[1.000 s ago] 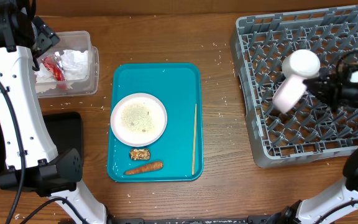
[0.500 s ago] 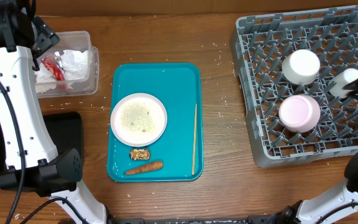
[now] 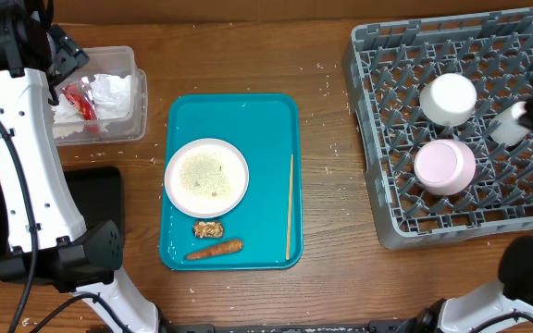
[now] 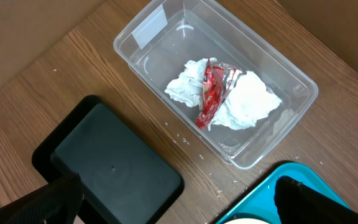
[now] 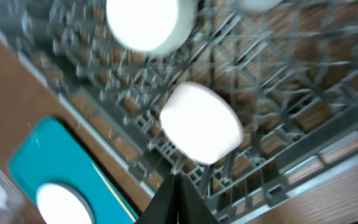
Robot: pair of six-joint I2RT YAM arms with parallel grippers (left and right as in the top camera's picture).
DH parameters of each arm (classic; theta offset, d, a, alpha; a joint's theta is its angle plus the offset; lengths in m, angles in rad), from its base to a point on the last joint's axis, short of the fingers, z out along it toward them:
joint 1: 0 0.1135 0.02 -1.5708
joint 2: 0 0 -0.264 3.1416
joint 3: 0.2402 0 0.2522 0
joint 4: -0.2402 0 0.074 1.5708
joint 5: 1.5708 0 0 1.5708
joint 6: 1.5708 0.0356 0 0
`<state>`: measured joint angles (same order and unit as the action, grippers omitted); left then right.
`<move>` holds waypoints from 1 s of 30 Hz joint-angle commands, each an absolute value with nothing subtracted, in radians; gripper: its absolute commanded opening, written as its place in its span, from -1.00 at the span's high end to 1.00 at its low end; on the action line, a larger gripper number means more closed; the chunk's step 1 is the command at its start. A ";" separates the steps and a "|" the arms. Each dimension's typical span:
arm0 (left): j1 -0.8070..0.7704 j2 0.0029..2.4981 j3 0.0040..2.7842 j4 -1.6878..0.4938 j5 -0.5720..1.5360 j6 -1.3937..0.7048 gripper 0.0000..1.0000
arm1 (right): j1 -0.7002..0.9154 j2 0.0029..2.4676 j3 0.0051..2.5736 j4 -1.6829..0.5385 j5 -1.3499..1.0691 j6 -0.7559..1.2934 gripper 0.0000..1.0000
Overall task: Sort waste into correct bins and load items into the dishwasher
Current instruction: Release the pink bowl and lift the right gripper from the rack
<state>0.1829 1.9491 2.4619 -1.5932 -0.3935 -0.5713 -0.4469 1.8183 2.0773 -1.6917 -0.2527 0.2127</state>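
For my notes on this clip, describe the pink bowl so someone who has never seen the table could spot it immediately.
Find the large grey dish rack at the right of the overhead view. Two round dishes sit upside down among its pegs. The pink bowl is the lower one in that view, pale pink where the white bowl above it is plain white.

Upturned white bowl (image 3: 448,99) and pink bowl (image 3: 445,166) sit in the grey rack (image 3: 387,139) at right; napkin (image 3: 114,92) and red wrapper (image 3: 85,102) lie in the clear tub (image 3: 140,92), upper left; plate (image 3: 206,176), carrot (image 3: 215,249), stick (image 3: 291,205) lie centre.
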 commanded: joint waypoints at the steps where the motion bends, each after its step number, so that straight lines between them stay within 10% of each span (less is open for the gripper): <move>1: 0.176 1.959 2.463 -1.593 -0.399 -0.583 -1.00 | -0.368 1.802 1.978 -1.681 -0.224 0.191 0.92; 30: 0.176 1.959 2.463 -1.593 -0.399 -0.583 -1.00 | -0.291 1.809 1.643 -1.461 -0.275 0.189 0.92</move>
<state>0.1829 1.9491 2.4619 -1.5932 -0.3935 -0.5713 -0.2928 1.8168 1.6474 -1.4517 -0.1673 0.2272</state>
